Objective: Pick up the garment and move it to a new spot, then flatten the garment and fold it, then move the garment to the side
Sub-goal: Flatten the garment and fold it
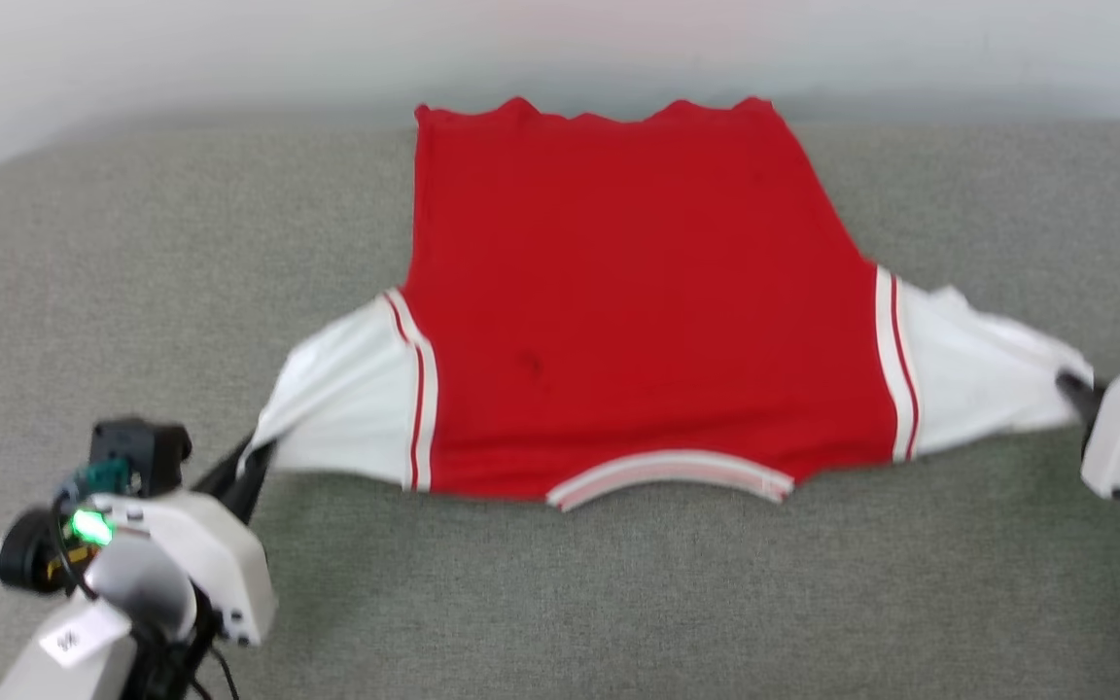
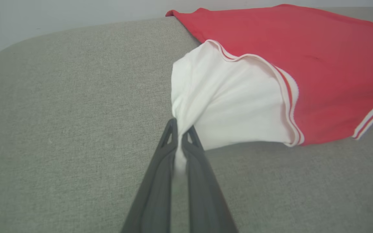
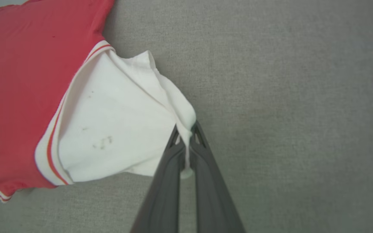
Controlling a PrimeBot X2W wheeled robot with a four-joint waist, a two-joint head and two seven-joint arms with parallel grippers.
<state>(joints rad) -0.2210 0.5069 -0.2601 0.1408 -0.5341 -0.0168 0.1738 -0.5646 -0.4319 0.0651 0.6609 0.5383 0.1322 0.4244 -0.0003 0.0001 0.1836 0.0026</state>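
Observation:
The garment (image 1: pixel 638 292), a red jersey with white sleeves and red-and-white striped trim, is held stretched by its sleeves over the grey cushion, collar toward me and hem at the far edge. My left gripper (image 1: pixel 254 457) is shut on the tip of the white left sleeve (image 2: pixel 225 106), with fabric pinched between its dark fingers (image 2: pixel 160 181). At the right edge of the head view my right gripper (image 1: pixel 1070 384) is shut on the end of the other white sleeve (image 3: pixel 118 126), which is pulled outward. A few dark specks mark that sleeve.
The grey fabric cushion (image 1: pixel 560 603) stretches wide on both sides of the garment and in front of it. A pale wall (image 1: pixel 229 49) rises behind the cushion's far edge, close to the garment's hem.

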